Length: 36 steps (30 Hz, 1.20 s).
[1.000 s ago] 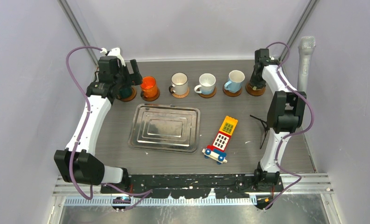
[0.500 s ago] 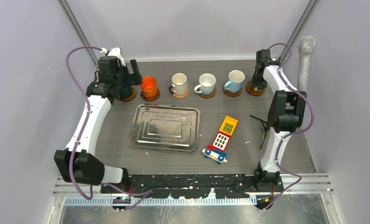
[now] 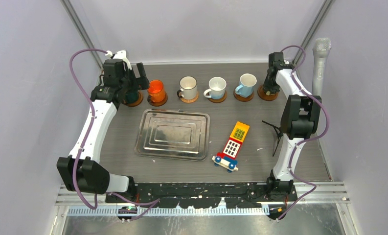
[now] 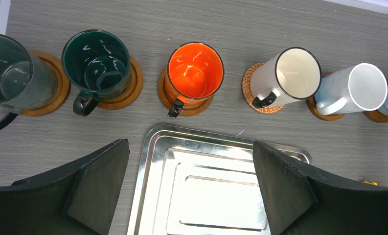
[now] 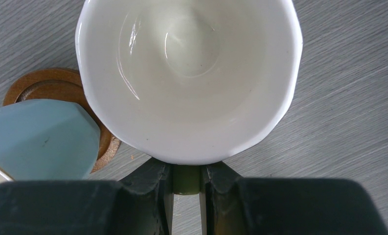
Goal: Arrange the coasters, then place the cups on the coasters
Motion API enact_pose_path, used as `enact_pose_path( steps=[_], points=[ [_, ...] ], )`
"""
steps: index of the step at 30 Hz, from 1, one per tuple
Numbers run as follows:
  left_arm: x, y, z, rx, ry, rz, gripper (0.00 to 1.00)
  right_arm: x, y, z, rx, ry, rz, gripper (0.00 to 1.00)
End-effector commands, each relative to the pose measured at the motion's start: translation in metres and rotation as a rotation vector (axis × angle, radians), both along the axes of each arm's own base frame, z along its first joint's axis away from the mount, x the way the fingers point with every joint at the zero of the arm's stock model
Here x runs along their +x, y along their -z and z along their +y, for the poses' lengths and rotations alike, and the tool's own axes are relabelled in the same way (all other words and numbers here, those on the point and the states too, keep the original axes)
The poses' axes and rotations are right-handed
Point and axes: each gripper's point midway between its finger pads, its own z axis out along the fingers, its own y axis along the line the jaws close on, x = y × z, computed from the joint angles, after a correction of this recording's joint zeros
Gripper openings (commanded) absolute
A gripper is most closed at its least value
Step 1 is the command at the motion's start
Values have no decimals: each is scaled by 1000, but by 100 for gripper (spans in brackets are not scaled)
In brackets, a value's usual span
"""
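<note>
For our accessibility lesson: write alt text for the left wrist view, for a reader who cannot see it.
Cups stand in a row on round coasters: two dark green, one orange, one white, one pale blue, another cut off at right. Nearer the camera lies a metal tray, between two open black fingers.

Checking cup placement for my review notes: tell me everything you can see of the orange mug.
The orange mug looks like glossy ceramic, bright orange inside and out, with a thin dark rim and a small dark handle turned toward the metal tray. It is empty and stands upright on a round wooden coaster, the only thing touching it. It sits in the back row between a dark green mug and a white mug.
</note>
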Motion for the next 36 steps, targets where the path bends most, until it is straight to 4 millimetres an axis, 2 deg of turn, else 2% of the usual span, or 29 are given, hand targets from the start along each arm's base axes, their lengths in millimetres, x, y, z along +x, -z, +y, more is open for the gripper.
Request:
enact_pose_path(
  steps=[1,11,31,36],
  points=[
    [2,-11,1,-11,-1,-26,100,10,-31,-2,0,15,-108,0],
    [1,-10,1,-14,-3,-24,100,8,-37,3,25,7,-115,0],
    [-1,-4,-6,-42,22,-8,100,5,-61,3,15,12,-142,0],
    [0,-3,-7,-46,22,-5,100,4,-55,0,-2,13,-127,0]
  ],
)
